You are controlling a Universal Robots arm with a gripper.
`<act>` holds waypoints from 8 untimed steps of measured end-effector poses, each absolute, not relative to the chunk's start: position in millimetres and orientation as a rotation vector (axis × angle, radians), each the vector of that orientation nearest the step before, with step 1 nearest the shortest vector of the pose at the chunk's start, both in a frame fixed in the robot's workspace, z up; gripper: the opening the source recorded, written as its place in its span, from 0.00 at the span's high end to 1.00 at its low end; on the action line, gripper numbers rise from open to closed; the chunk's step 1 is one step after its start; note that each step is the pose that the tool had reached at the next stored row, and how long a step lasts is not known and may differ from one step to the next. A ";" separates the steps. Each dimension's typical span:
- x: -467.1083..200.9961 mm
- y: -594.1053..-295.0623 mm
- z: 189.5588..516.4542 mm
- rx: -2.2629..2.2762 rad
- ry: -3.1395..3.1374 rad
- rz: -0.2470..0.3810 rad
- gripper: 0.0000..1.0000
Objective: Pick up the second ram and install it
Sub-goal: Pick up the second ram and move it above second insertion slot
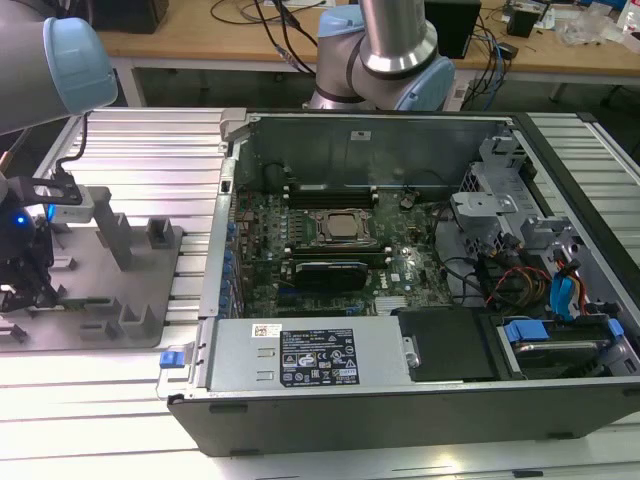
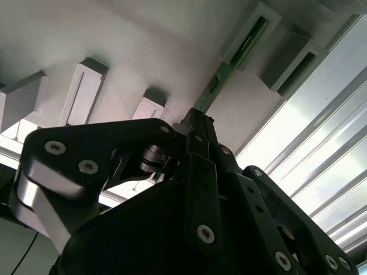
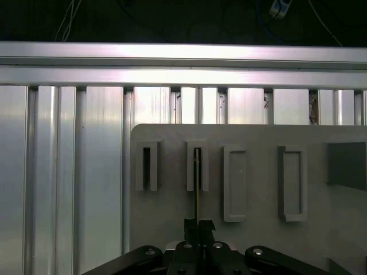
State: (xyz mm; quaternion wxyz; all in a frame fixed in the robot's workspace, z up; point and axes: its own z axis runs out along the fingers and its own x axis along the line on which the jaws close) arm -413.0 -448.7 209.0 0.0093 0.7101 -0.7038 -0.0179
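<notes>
In the exterior view the gripper (image 1: 18, 292) hangs low over the grey tray (image 1: 100, 335) at the exterior view's left, well apart from the open case (image 1: 400, 410). The motherboard (image 1: 260, 250) and its black slots (image 1: 330, 188) lie inside the case with nothing of the arm near them. From here the ram itself is just a small green strip at the gripper. In the second wrist view the two fingers are drawn together on the near end of the ram (image 2: 232, 60), a thin green strip. It runs from the gripper (image 2: 198, 117) to a slotted block (image 2: 272, 17) on the tray (image 2: 143, 46), and its far end sits inside that block's groove. In the first wrist view the ram (image 3: 196, 189) shows edge-on as a thin dark line between the closed gripper (image 3: 198, 224) and the block (image 3: 189, 172). So the grasp looks made. The lift clear of the tray, the carry to the case and the seating in a slot all seem not yet done, which puts the task in its early part.
</notes>
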 end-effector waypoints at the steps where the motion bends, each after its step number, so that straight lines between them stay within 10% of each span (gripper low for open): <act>1: -413.0 -448.6 209.0 2.218 -2.198 -0.056 0.91; 8: -413.0 -448.5 216.9 2.218 -2.198 -0.056 0.91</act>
